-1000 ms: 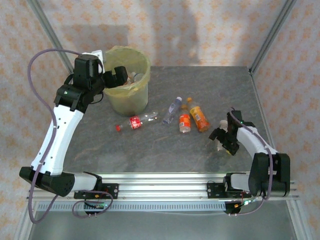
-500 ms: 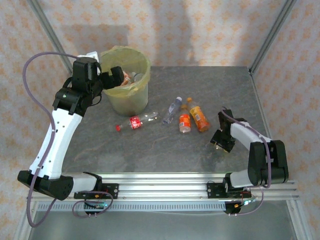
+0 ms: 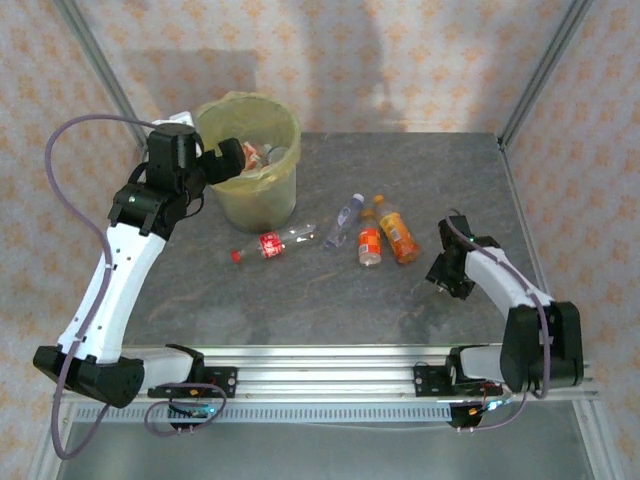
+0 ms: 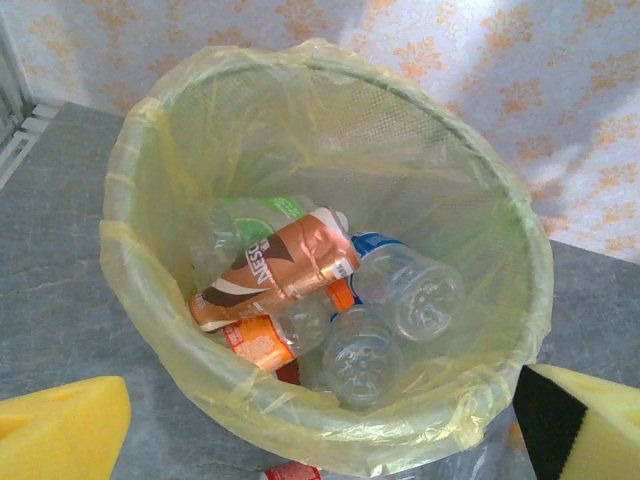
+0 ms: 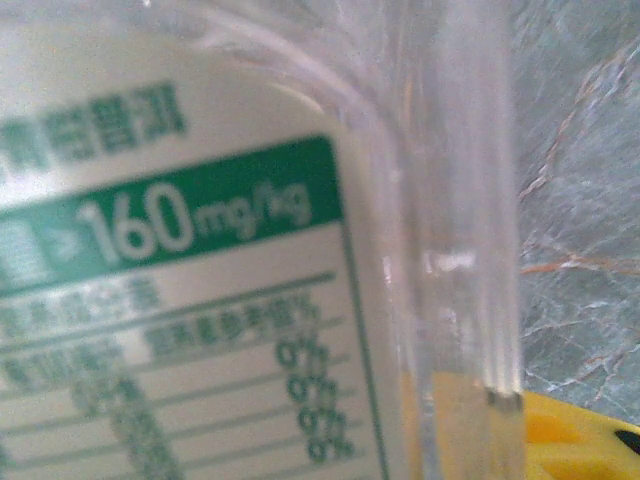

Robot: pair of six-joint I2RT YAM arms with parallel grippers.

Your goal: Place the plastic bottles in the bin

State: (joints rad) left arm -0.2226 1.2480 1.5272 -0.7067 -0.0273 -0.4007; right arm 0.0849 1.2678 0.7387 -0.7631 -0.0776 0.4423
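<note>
i see open desk (image 3: 430, 165) along the far and right edges. the bin (image 3: 252, 200) sits far left, bottles (image 4: 290, 265) piled inside. four loose bottles (image 3: 343, 220) lie mid-desk. left end effector (image 3: 230, 156) gapes at the bin's rim. right end effector (image 3: 445, 275) crowds a green-labelled bottle (image 5: 200, 300) near the right edge; clamped or not, i cannot tell.

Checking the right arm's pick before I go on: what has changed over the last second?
The right gripper drew its jaws in on the green-labelled bottle, which now sits tight between them. The left gripper, open, eased back slightly toward the near-left rim of the bin. The four bottles lying beside the bin, and the bin itself, stayed put.
</note>
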